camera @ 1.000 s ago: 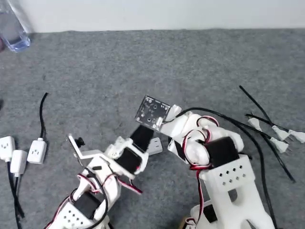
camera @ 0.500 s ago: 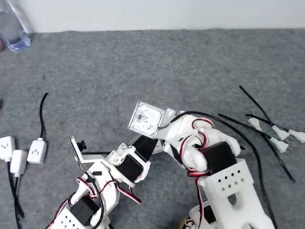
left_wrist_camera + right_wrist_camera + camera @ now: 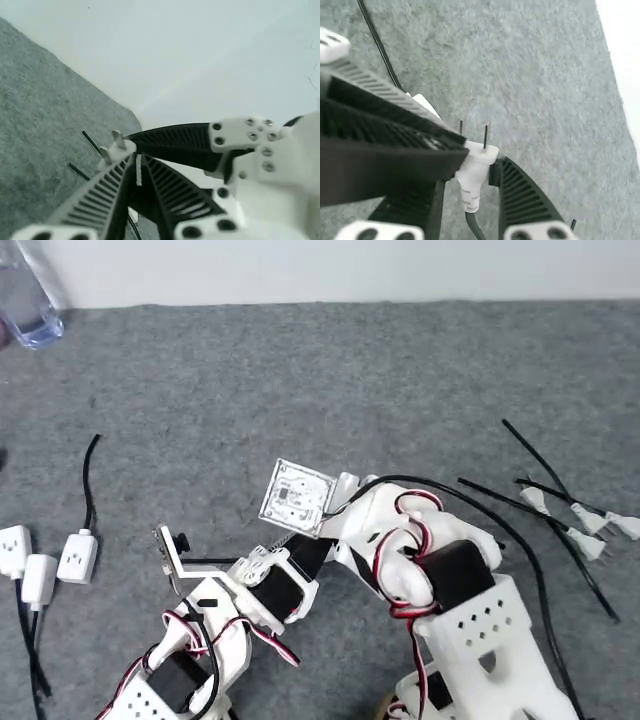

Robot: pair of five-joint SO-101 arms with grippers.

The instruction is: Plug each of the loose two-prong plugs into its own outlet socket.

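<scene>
Squeezed tight in right gripper (image 3: 476,161): a white plug (image 3: 470,175) w/ a black cord (image 3: 471,224) hanging from its back end; two thin prongs (image 3: 485,135) poking out past the tips, over the gray mat (image 3: 535,65); a white block (image 3: 423,103) peeking out just beside the prongs, half hidden behind a big black ribbed finger (image 3: 380,115) of the other arm; can't tell what the block is. Left gripper (image 3: 136,159) pinched nearly closed on a thin white piece (image 3: 138,170); can't tell what that piece is; right arm's black finger (image 3: 175,142) crossing just past its tips. From high up: left arm (image 3: 210,630) & right arm (image 3: 460,590) both low in the middle of the mat, front ends meeting under a small square board (image 3: 295,497) on the right arm's wrist; three white sockets (image 3: 78,555) lying close together at the left edge; a few loose plugs (image 3: 533,499) w/ long black cords (image 3: 530,455) over at the right side, well apart from the sockets; clear bottle (image 3: 25,305) in the far left corner, by the white wall (image 3: 350,270).
</scene>
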